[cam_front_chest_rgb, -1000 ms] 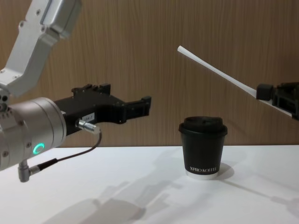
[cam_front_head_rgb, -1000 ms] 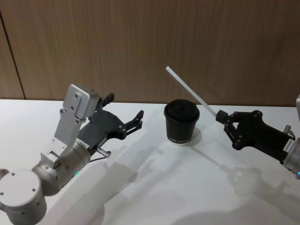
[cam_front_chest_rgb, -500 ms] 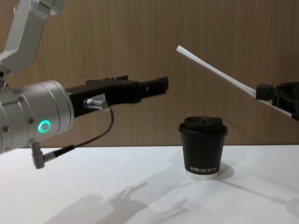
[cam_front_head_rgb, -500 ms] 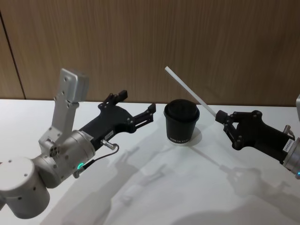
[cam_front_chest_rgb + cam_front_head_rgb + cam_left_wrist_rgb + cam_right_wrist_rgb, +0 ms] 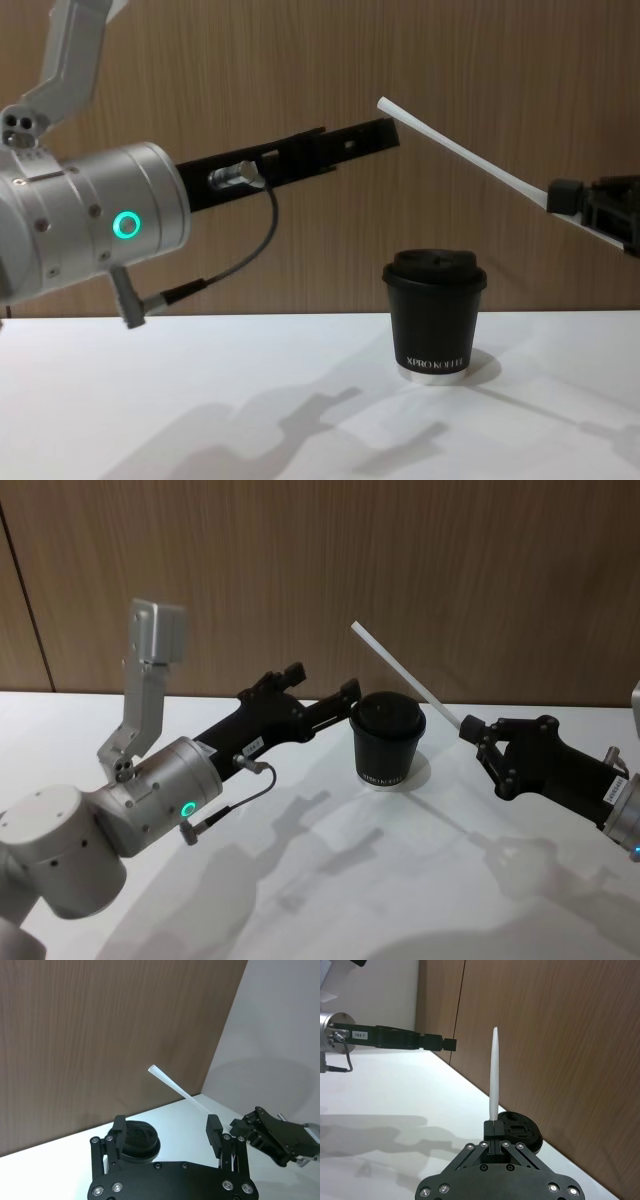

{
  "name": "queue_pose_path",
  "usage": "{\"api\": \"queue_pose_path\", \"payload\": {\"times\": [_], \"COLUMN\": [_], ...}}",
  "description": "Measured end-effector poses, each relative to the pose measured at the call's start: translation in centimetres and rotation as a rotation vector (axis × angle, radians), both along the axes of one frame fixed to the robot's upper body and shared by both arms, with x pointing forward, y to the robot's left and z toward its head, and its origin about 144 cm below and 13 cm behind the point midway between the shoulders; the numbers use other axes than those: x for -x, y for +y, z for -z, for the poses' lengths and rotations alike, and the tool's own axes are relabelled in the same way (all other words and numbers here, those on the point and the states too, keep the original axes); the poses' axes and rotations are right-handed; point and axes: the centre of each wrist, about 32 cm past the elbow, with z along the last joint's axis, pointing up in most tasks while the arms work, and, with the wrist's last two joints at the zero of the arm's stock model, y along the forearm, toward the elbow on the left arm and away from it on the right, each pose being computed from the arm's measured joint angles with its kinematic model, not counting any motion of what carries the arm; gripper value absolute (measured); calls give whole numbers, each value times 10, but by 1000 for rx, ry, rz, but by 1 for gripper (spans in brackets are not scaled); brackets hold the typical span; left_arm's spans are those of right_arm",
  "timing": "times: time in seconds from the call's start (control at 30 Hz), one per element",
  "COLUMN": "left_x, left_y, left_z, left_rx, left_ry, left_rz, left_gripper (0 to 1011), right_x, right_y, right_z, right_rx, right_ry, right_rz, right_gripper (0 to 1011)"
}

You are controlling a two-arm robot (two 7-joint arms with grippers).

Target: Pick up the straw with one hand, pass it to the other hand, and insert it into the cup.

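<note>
While clamped near its lower end in the closed right gripper, found the straw held in the air, slanting up and toward the left, crossing above the cup. Logged the left gripper with fingers spread wide and holding nothing, raised above cup height and close under the straw's free end. From the left wrist view, placed the straw ahead of the open fingers, not yet between them. Noted the cup upright on the white table, lid on. Judged the straw very light, stiff enough to keep its line unsupported, but thin-walled, easily crushed, and smooth enough to pivot in a narrow grip. Judged the best hold on the free upper half, well apart from the right fingertips, squeezed gently across the shaft.
</note>
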Motion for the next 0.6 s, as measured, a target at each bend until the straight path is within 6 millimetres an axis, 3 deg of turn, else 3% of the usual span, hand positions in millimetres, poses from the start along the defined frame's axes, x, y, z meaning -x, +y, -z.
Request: {"api": "queue_pose_path", "payload": {"times": [0.6], "left_x": [-25], "left_y": [-23], "left_z": [-3], "left_rx": [80], "left_ry": [112], "left_rz": [53], "left_gripper": [1003], "right_x": [0], "right_y": [0], "right_z": [0], "right_rx": [0], "right_ry": [0], "right_rz": [0], "right_gripper": [0]}}
